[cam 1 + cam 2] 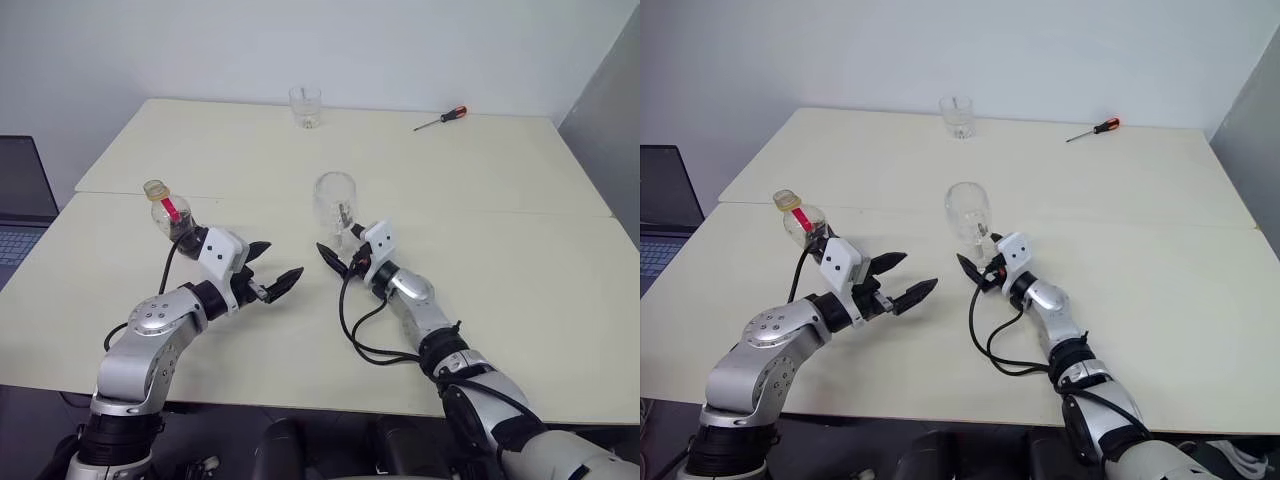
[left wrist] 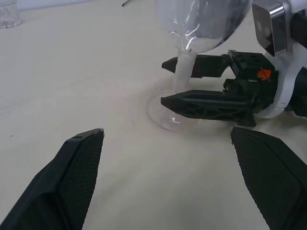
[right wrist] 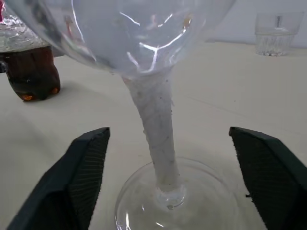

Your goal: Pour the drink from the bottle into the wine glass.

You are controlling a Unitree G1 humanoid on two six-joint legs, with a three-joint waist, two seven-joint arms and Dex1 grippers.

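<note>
Wine glass (image 1: 335, 200) upright mid-desk (image 1: 520, 280), its stem between the right gripper's (image 3: 168, 139) wide jaws, untouched. Left gripper (image 1: 268, 268), jaws wide, hangs beside it, the bottle (image 1: 168, 213) behind; tumbler (image 1: 306, 106) and screwdriver (image 1: 441, 119) far beyond the glass.

The wine glass (image 1: 336, 203) stands upright near the middle of the table (image 1: 520, 290). The bottle (image 1: 168, 215) stands well to its left, near the left edge. A tumbler (image 1: 305, 106) stands by the far edge, behind the glass. A screwdriver (image 1: 441, 119) lies near the far right corner.
</note>
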